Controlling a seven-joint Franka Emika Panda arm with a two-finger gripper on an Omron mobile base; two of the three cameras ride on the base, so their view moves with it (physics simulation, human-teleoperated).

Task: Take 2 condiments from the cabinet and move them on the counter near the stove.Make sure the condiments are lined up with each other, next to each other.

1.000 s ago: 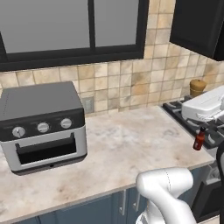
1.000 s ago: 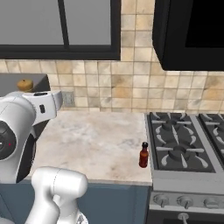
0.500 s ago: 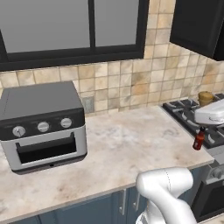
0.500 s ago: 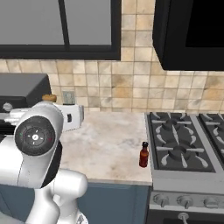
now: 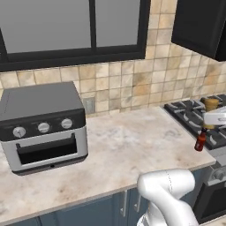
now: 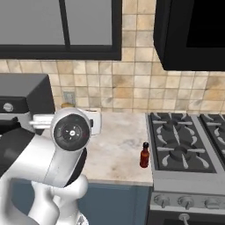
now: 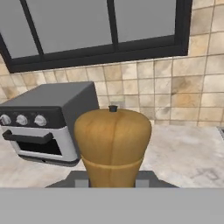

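My gripper [image 7: 112,183] is shut on the tan-orange condiment bottle [image 7: 113,142], which stands upright between the fingertips [image 7: 81,182] and fills the middle of the hand view. In the left base view the bottle's rounded top [image 5: 211,104] shows above my white hand at the right edge, over the stove [image 5: 190,115]. The slim red hot-sauce bottle [image 5: 201,140] stands upright on the beige counter [image 5: 132,145] at its right end, next to the stove [image 6: 184,143]. It also appears in the right base view as a red bottle [image 6: 144,154]. The dark cabinet [image 6: 193,33] hangs above the stove.
A grey toaster oven [image 5: 42,123] with knobs takes up the left of the counter. A dark-framed window [image 5: 75,31] sits above a tiled backsplash. My arm's large white joint [image 6: 70,132] blocks the left of the right base view.
The arm has swung, carrying the tan-orange bottle rightward and slightly lower in the left base view. The red bottle and the toaster oven have not moved.
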